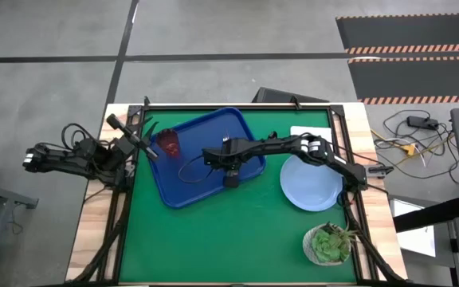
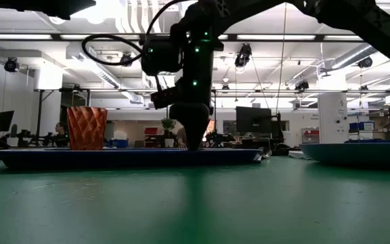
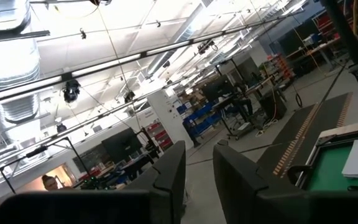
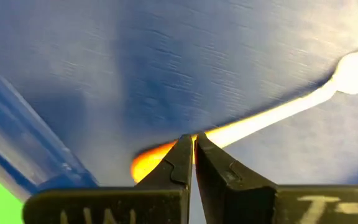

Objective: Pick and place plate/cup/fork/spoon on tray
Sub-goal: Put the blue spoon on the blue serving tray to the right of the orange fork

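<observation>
The dark-blue tray (image 1: 205, 179) lies at the table's far left of centre. The red-brown cup (image 1: 170, 143) stands upright in its far left part, and also shows in the low view (image 2: 87, 127). My right gripper (image 1: 228, 163) points down over the tray's right part, shut and empty above the fork (image 4: 303, 106), whose silver tines (image 4: 356, 71) point away from the fingers. The light-blue plate (image 1: 311, 182) lies on the table right of the tray. My left gripper (image 3: 197, 168) is open and empty, raised at the table's left edge. The spoon is not in view. My right gripper's two closed fingertips are over the fork's orange handle (image 4: 151, 158), a little in from its free end. The fingers come from above, pointing down, and are above the handle. The fork lies about level on the tray floor (image 4: 185, 68).
A white rectangular block (image 1: 309, 131) lies at the far right. A green potted plant (image 1: 327, 243) stands at the near right corner. The green table (image 1: 213, 247) shows bare in front of the tray.
</observation>
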`<control>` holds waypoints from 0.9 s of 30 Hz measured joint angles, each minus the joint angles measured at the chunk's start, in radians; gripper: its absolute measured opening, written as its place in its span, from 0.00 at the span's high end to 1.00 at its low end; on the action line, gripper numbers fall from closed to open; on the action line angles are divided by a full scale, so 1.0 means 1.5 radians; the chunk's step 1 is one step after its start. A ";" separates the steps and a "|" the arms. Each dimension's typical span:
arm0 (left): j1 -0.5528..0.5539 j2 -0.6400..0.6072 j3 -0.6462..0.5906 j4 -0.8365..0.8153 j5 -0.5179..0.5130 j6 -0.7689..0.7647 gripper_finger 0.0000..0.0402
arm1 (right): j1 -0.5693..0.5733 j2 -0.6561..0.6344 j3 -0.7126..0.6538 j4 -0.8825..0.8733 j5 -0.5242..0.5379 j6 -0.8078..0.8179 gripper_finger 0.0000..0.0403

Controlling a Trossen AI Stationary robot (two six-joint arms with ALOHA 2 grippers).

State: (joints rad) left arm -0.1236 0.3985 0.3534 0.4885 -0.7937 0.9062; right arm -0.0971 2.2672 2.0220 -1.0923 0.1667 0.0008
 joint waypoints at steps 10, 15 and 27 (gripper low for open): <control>0.000 0.000 0.000 -0.001 0.000 0.000 0.84 | -0.001 -0.002 0.000 -0.004 0.001 0.007 0.98; 0.000 0.000 0.000 -0.004 0.000 0.000 0.84 | -0.001 -0.014 0.000 -0.081 -0.009 0.004 0.98; 0.000 0.000 -0.002 -0.003 0.000 0.000 0.84 | -0.042 -0.137 -0.076 -0.102 0.098 0.099 0.98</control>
State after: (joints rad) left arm -0.1235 0.3985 0.3511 0.4835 -0.7933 0.9062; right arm -0.1608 2.0624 1.9079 -1.2446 0.3133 0.1488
